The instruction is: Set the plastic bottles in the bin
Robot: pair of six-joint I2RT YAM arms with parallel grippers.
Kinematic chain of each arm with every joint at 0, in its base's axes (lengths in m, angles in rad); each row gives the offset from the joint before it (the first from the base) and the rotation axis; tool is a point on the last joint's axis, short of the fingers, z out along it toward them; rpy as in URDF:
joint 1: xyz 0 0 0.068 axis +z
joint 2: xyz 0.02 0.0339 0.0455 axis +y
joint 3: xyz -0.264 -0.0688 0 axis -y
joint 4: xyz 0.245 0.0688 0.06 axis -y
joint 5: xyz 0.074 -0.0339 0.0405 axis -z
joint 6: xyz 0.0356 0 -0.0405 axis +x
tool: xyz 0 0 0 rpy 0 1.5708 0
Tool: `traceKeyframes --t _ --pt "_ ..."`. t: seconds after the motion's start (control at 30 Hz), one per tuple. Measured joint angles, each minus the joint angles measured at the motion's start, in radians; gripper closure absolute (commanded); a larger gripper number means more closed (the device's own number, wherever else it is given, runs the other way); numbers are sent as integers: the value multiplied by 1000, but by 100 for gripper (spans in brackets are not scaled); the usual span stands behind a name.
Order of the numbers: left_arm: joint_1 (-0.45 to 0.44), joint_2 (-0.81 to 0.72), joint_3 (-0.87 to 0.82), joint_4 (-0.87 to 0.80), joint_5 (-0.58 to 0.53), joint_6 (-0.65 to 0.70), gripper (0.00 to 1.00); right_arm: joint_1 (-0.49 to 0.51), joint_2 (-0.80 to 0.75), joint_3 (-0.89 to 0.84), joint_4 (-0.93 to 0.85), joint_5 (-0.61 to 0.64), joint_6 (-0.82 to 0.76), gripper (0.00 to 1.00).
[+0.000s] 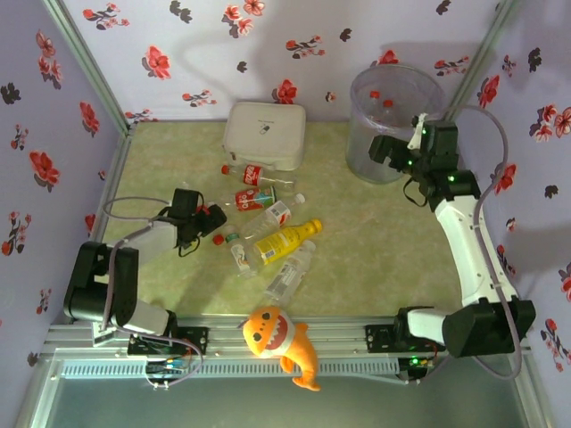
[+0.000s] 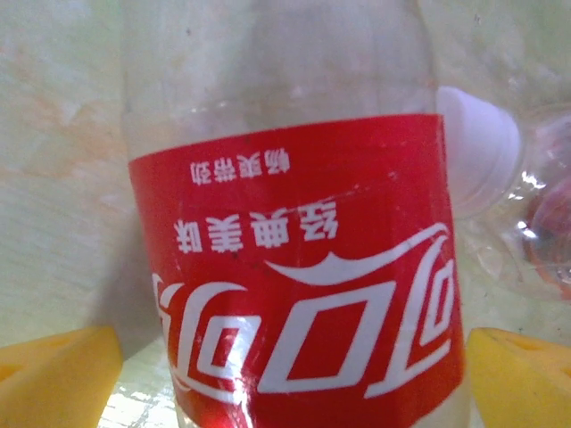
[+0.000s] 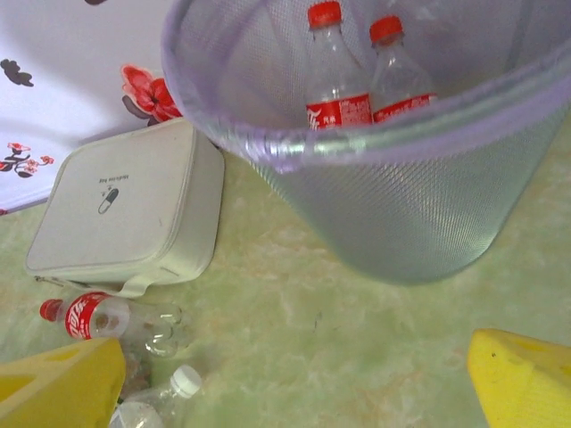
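Reaching into the loose bottles on the bench [image 1: 384, 259], the left claw [image 2: 285, 379] stands spread, a yellow finger [image 2: 53, 374] on either side of a red-labelled bottle [image 2: 294, 267]. That bottle sits between the fingers; whether they touch it I cannot tell. A white cap [image 2: 477, 152] of another bottle shows just beside it.

The right claw [image 3: 293, 383] is spread too, with nothing between its fingers, and hangs just beside the bin [image 3: 375, 143] at the far right corner of the bench. Inside the bin stand two red-capped bottles [image 3: 337, 89], close together and leaning a little.

The other bottles lie in a cluster mid-bench, near the left claw and well apart from the bin: among them a yellow bottle [image 1: 284, 241], a clear one [image 1: 287, 275] nearer the arms, and a red-capped one [image 1: 254, 174] just beside the white box [image 1: 263, 134]. An orange shark [image 1: 281, 339] lies at the near edge between the arm bases.
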Motion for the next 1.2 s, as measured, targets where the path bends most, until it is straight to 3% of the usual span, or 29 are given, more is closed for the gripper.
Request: traceKeyframes --t 0.33,0.6,0.73,0.97,1.2 --pt "10 11 -3 -11 -34 -10 34 7 -56 -173 7 -8 22 2" --pt "11 6 8 -34 -26 15 49 11 -124 -220 -8 -31 26 2" --pt "11 -32 37 -65 -18 49 52 26 -123 -230 8 -36 55 3" --pt "-15 -177 109 -82 77 148 75 193 -37 -239 119 -67 162 3" --pt "-145 -209 121 25 307 208 98 382 145 -248 418 -196 344 3"
